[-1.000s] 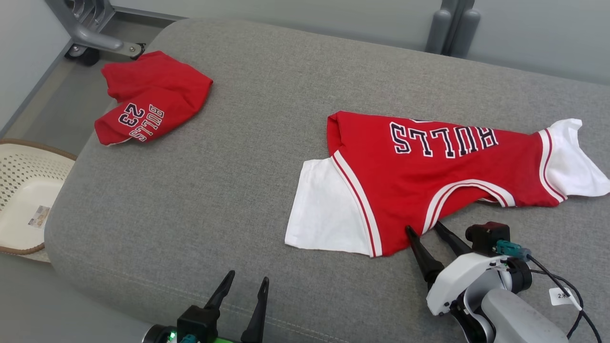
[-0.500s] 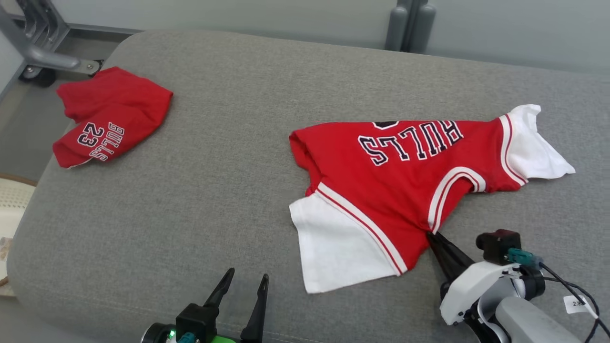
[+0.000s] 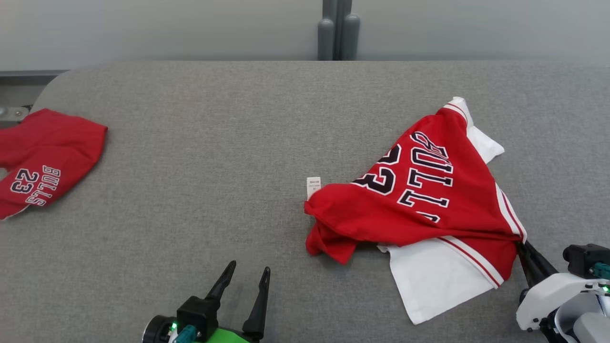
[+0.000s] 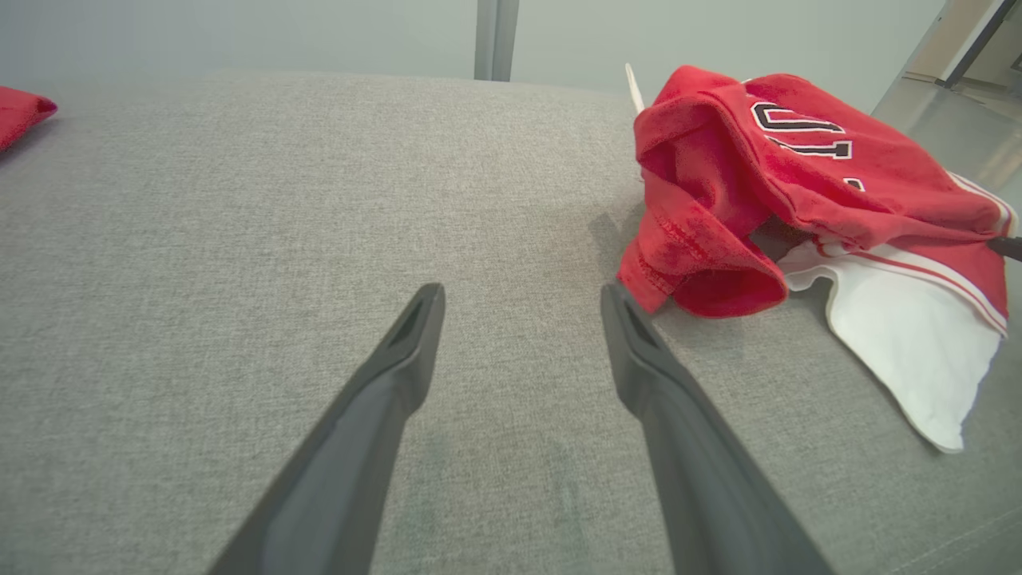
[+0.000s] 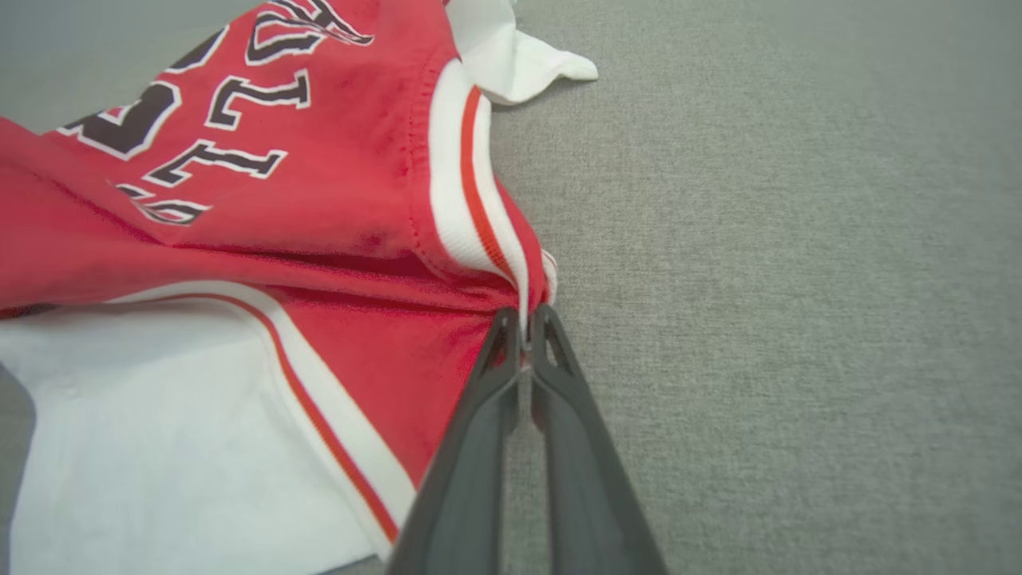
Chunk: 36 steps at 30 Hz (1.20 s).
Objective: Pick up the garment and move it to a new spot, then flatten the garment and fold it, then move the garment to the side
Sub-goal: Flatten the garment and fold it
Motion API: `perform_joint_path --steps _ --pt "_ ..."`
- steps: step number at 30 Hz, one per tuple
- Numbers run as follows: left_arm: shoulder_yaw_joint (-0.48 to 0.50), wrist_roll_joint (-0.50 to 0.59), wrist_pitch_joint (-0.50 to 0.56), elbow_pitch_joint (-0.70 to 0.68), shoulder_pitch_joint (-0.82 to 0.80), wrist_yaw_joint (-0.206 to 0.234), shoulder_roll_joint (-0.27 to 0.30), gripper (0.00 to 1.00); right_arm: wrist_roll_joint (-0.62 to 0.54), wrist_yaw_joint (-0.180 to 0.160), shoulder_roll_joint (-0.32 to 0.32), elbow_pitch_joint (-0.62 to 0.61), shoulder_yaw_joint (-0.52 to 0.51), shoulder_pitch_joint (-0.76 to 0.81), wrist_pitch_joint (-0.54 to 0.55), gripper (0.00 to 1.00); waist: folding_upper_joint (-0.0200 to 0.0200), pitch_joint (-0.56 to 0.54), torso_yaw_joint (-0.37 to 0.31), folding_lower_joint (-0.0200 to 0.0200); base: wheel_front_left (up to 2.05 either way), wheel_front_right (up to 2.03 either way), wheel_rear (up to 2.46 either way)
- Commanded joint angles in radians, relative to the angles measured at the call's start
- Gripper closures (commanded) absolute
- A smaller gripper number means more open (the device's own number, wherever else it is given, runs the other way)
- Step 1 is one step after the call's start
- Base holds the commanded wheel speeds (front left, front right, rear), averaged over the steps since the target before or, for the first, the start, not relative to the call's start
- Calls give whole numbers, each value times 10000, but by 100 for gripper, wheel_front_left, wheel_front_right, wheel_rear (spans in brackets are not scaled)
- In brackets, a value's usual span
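The garment [image 3: 424, 200] is a red jersey with white sleeves and dark "BULLS 23" lettering, lying bunched and partly lifted on the right of the grey cushion. My right gripper [image 3: 520, 245] is shut on its striped collar edge at the lower right; in the right wrist view the fingers [image 5: 523, 327] pinch the red-and-white trim of the garment [image 5: 319, 208]. My left gripper [image 3: 248, 272] stands open at the bottom centre, empty, to the left of the garment [image 4: 798, 192]; in its own view the left gripper [image 4: 519, 299] hovers over bare fabric.
A second red cloth marked "BULLS 23" [image 3: 43, 159] lies at the cushion's left edge. The grey cushion [image 3: 200, 157] stretches wide between the two cloths. A grey post [image 3: 337, 28] stands against the wall behind it.
My right gripper has shut on the garment's collar and dragged it, so the jersey has turned and bunched up. The head camera has swung right, shifting the whole picture left.
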Motion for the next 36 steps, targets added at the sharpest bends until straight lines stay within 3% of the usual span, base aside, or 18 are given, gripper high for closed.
perform_joint_path --steps 1,2,16,25,30,32,33,35,36 --pt "-35 -56 -2 29 -182 -40 33 0 -26 -17 45 39 -141 -26 -28 13 0 -16 -360 0 0 0 0" --pt "-119 -77 -2 92 -249 -58 33 0 -133 -16 157 31 -261 -103 -28 0 0 0 -436 0 0 0 0" --pt "-1498 -1637 -2 856 -1073 -164 43 0 -1000 -14 948 -673 -709 -299 -28 0 0 321 -1621 0 0 0 0" --pt "-1872 -3127 -2 1215 -1371 203 43 0 -1057 -14 1034 -610 -620 -285 -28 0 0 374 -2037 0 0 0 0" --pt "-2084 -3285 -2 1547 -1623 447 41 0 -1056 -14 1096 -610 -547 -369 -28 0 0 403 -2206 0 0 0 0" --pt "-2121 -3302 -2 1628 -1697 491 44 20 -1044 -14 1103 -621 -548 -358 -28 0 0 406 -2242 0 0 0 0" --pt "-2105 -3355 -2 1658 -1722 527 46 52 -1037 -14 1101 -627 -545 -340 -28 0 0 404 -2255 0 0 0 0" --pt "-2111 -3387 -2 1722 -1751 564 43 100 -1029 -14 1091 -630 -565 -295 -28 0 0 396 -2259 0 0 0 0" --pt "-2109 -3418 -2 1758 -1742 567 43 100 -1026 -14 1089 -628 -587 -268 -28 0 0 388 -2250 0 0 0 0"
